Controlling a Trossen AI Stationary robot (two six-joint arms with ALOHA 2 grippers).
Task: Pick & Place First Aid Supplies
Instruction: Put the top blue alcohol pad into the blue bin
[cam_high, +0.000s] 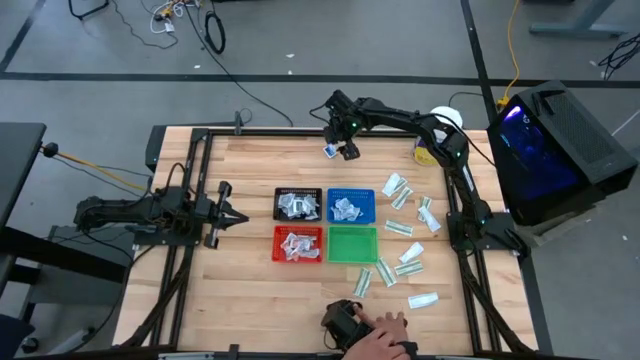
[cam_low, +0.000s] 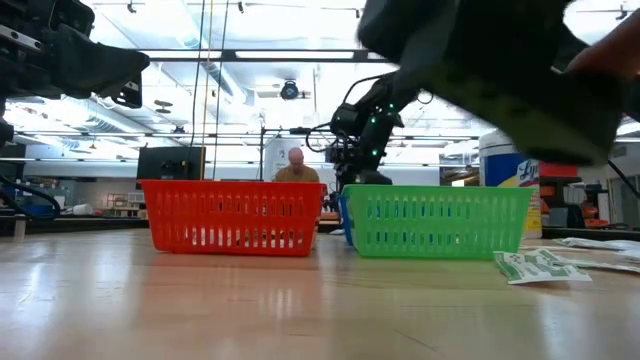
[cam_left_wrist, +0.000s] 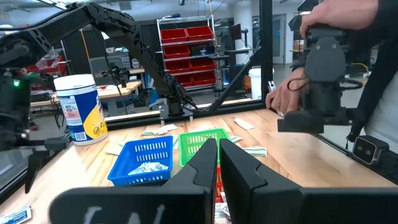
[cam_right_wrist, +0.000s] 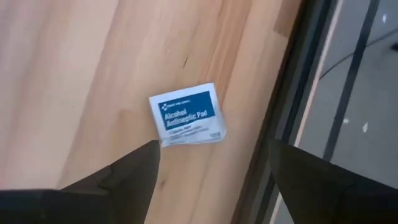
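Note:
One first aid supply, a squarish white packet with a blue label, lies flat on the wood by the table's far rail. My right gripper hangs open above it, its fingertips just short of the packet; in the high view the gripper is at the far edge's middle. More white-and-green packets lie scattered on the table's right part. Near the left edge, my left gripper rests shut and level, holding nothing.
Black, blue, red and green mesh trays stand mid-table; all but the green hold packets. A white jar stands far right. A person's hand with a dark device is at the near edge.

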